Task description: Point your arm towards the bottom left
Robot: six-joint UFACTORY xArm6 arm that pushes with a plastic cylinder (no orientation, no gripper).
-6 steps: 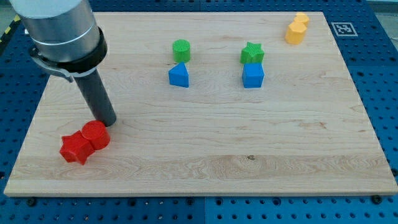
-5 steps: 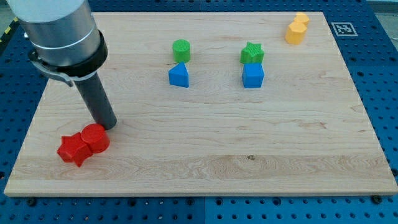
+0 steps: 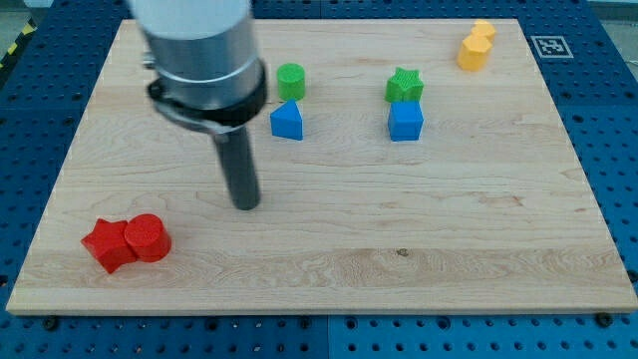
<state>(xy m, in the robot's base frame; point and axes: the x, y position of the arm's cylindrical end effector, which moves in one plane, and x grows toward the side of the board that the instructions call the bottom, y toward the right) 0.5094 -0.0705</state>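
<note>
My tip (image 3: 246, 204) rests on the wooden board (image 3: 399, 229), left of the middle. A red cylinder (image 3: 148, 237) and a red star-like block (image 3: 108, 244) lie touching near the view's bottom left, left of and below my tip, well apart from it. A blue triangular block (image 3: 287, 121) and a green cylinder (image 3: 291, 79) lie above and right of my tip.
A green star (image 3: 404, 85) sits just above a blue cube (image 3: 405, 121) right of the middle. Two yellow blocks (image 3: 476, 46) lie together at the view's top right. A marker tag (image 3: 550, 45) is off the board's top right corner.
My tip has moved to the right, away from the red blocks it stood against. The red pair has shifted slightly to the lower left.
</note>
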